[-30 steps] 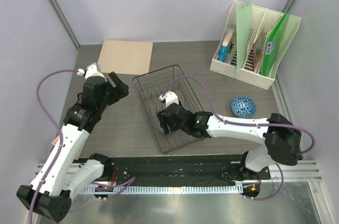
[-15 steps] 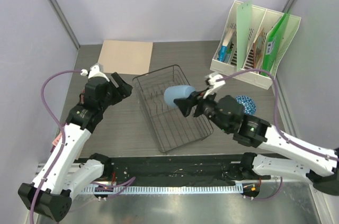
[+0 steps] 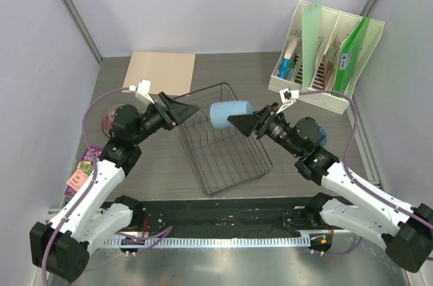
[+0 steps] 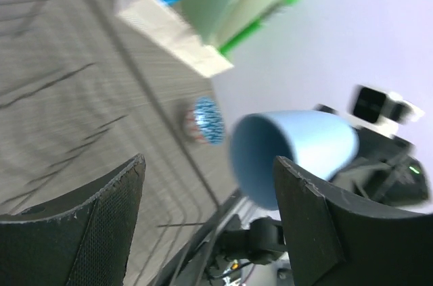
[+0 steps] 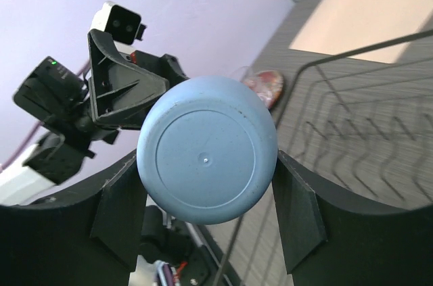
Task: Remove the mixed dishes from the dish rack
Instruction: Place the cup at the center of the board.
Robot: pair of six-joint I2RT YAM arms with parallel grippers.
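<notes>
My right gripper [image 3: 237, 121] is shut on the light blue plastic cup [image 3: 220, 113] and holds it sideways in the air above the dark wire dish rack [image 3: 226, 154]. The right wrist view shows the cup's base [image 5: 206, 154] between the two fingers [image 5: 298, 211]. My left gripper [image 3: 186, 107] is open and empty, pointing at the cup's open mouth [image 4: 291, 154] from the left, a short way off. The dark red plate [image 3: 114, 117] lies on the table at the left. The blue-and-white bowl [image 3: 320, 132] sits right of the rack, mostly behind my right arm. I cannot make out the glass tumbler.
A white compartmented file holder [image 3: 325, 63] with folders stands at the back right. A tan mat [image 3: 162, 73] lies at the back left. Small coloured cards [image 3: 81, 172] lie near the left wall. Purple walls close in both sides.
My right gripper lifted the blue cup out of the rack and turned it sideways. My left gripper swung right towards the cup's mouth.
</notes>
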